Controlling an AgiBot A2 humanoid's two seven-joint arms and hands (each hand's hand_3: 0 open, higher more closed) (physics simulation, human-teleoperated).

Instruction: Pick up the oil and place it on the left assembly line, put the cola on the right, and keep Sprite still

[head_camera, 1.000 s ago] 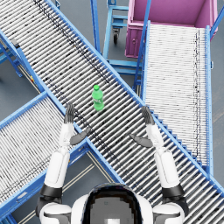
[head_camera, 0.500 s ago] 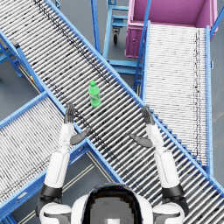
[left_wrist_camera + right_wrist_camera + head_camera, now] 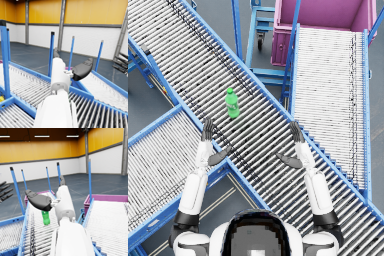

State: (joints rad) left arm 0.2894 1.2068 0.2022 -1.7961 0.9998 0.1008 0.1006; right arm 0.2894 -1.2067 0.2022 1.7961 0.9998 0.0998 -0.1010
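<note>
Sprite (image 3: 232, 103): upright on middle conveyor (image 3: 259, 126). Left hand (image 3: 208, 146), right hand (image 3: 298, 148): fingers spread, empty, over the conveyor, apart from Sprite.

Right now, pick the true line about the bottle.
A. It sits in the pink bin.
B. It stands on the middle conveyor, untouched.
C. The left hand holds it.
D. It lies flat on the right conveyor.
B: the bottle stands upright on the conveyor rollers, beyond the left hand and the right hand, both open and holding nothing.
</note>
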